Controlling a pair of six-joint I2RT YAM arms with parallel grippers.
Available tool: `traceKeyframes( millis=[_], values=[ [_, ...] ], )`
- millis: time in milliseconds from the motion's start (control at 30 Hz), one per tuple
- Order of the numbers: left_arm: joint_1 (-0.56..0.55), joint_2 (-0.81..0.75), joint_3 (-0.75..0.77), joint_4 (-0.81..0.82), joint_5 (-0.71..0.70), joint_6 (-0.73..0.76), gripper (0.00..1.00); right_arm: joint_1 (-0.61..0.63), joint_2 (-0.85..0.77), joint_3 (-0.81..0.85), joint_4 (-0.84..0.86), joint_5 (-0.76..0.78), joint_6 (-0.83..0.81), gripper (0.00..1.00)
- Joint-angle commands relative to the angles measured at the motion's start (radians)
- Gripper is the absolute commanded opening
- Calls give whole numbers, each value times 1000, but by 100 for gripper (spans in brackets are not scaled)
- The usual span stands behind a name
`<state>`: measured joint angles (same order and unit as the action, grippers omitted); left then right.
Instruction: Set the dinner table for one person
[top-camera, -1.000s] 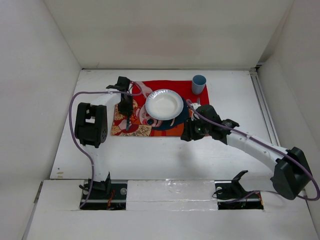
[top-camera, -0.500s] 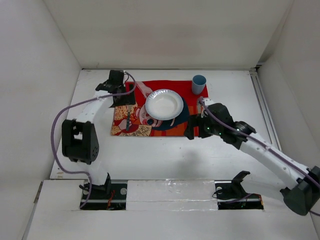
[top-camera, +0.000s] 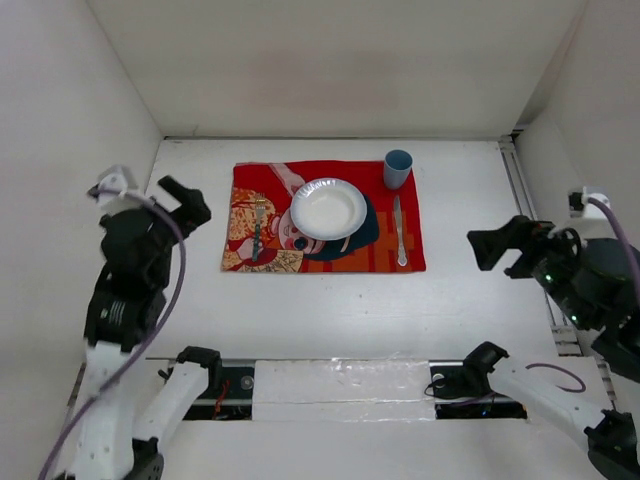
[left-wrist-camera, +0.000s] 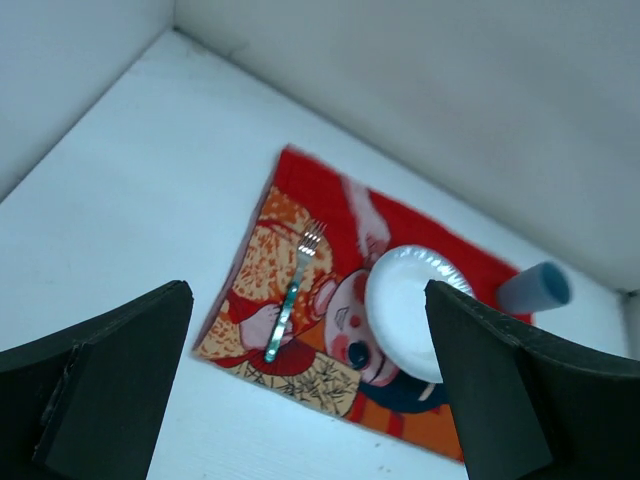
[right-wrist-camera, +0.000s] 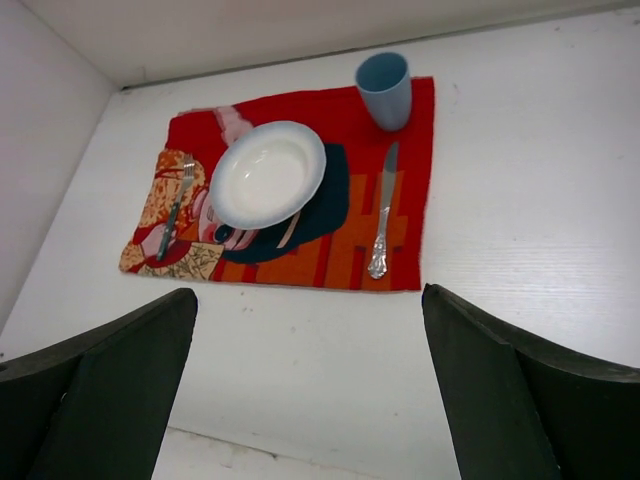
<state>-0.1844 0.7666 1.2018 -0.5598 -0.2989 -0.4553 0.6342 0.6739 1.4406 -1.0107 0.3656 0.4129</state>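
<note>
The white surface (top-camera: 330, 310) filled the whole floor of the enclosure, far bigger than anything on it. It looked stiff, heavy and fixed, so it was not something to grip. It served only as a base to set things down on. Its matte finish looked smooth, so a soft cloth would probably slide on it if dragged.

The red cartoon placemat (top-camera: 345, 255) lay flat toward the far middle of the surface. A white plate (top-camera: 328, 208) sat on it just left of centre. A fork (top-camera: 257, 228) lay to the plate's left and a knife (top-camera: 399, 232) to its right. A blue cup (top-camera: 398, 168) stood upright at the mat's far right corner.

The plate looked thin and light and would best be taken by its raised rim. The fork and knife looked like hard, slick metal lying flat, so a pinch across the handle would suit them. The cup looked light and easy to tip, and would best be held by its wall.

The left pincer (top-camera: 185, 200) hung well clear of the mat on the left, its fingers spread apart and holding nothing. The right pincer (top-camera: 495, 250) hung on the right, likewise spread and empty. The setting looked complete.
</note>
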Motion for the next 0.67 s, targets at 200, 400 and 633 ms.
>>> traceKeyframes(
  millis=[200,400,633],
  values=[
    [2,-320,114,-255,-109,-69,100,-10,-109,141,-258,104,10,100],
    [2,-354,148,-314,-118,-69,100,-10,-120,171,-290,133,10,100],
    [2,-374,136,-292,-138,-69,100,-1,-120,181,-312,176,10,100]
  ],
)
